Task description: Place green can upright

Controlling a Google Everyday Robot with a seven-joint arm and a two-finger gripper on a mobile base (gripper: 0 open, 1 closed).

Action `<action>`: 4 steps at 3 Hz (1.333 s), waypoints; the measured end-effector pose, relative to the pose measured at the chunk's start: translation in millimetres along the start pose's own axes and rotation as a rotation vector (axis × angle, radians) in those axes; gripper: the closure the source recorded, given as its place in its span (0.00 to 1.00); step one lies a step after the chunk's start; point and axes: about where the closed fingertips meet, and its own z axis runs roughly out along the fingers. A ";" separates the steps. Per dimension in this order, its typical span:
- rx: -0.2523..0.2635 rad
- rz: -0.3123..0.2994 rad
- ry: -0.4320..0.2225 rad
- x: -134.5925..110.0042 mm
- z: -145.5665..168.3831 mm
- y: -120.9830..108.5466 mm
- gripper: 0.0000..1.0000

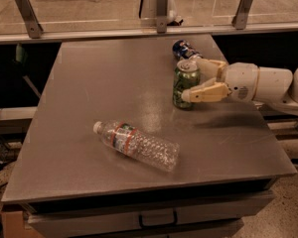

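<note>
The green can (183,86) stands upright on the grey table (109,83), right of the middle. My gripper (194,79) reaches in from the right at can height. It is open, with the near finger (208,92) in front of the can's right side and the far finger (208,66) behind it. The fingertips sit close beside the can without squeezing it.
A blue can (183,48) lies on its side just behind the green can and the far finger. A clear plastic water bottle (139,145) lies on its side near the table's front. A glass rail with metal posts (161,9) runs along the back edge.
</note>
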 end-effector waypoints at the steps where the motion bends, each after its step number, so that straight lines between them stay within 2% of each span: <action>1: 0.080 -0.049 0.032 -19.4 -32.5 -6.7 0.00; 2: 0.166 -0.145 0.079 -62.4 -70.2 -16.8 0.00; 3: 0.236 -0.252 0.152 -116.9 -107.0 -26.7 0.00; 4: 0.273 -0.284 0.139 -139.4 -124.8 -33.0 0.00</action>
